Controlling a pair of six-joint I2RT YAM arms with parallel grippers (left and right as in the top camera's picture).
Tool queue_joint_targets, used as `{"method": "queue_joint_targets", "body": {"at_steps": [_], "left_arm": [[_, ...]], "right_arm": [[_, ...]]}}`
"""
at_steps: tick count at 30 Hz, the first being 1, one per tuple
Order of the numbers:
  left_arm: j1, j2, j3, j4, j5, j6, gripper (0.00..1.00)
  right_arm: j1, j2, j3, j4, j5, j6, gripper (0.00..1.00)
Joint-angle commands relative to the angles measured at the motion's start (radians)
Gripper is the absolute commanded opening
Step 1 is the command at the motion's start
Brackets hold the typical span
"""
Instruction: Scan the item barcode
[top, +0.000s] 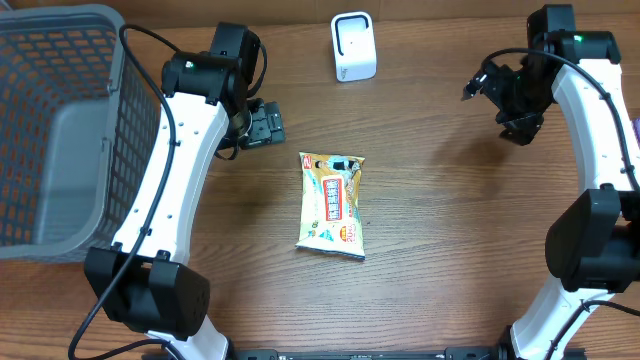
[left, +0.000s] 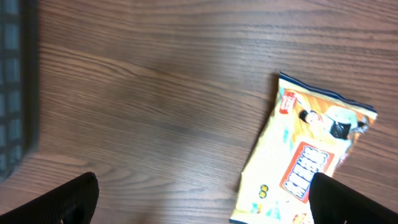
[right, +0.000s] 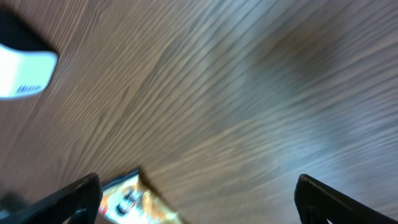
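Jaws on both arms stand wide with nothing between them. The left gripper (top: 262, 125) hangs over bare wood near the far left corner of the packet, and the right gripper (top: 500, 108) hovers toward the far right corner of the brown wooden tabletop (top: 440, 230), well apart from everything.

Out from the left jaws, the yellow-and-orange printed foil snack packet (top: 332, 203) lies flat around the middle of the tabletop, its printed front up and touched by neither arm. No barcode shows on that face (it may be underneath, though the pictures cannot say).

The white box-shaped barcode scanner (top: 353, 46) stands at the far edge, well apart from the packet. A grey plastic mesh basket (top: 140, 130) fills the left edge.

Judging from this layout, the task is at its start. The packet is not yet gripped, and lifting it, turning its code toward the scanner and presenting it there are all left to do.
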Motion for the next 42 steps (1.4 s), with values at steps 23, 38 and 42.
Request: {"method": "queue_joint_targets", "body": {"at_steps": [23, 38, 42], "left_arm": [[0.046, 0.161, -0.015, -0.021, 0.116, 0.024, 1.0], [0.046, 0.161, -0.118, 0.056, 0.116, 0.03, 0.85], [0.046, 0.161, -0.162, 0.088, 0.116, 0.031, 0.84]], "right_arm": [[0.5, 0.072, -0.408, 0.574, -0.146, 0.035, 1.0], [0.549, 0.192, -0.412, 0.631, -0.153, 0.145, 0.81], [0.562, 0.226, -0.412, 0.648, -0.154, 0.175, 0.58]]}}
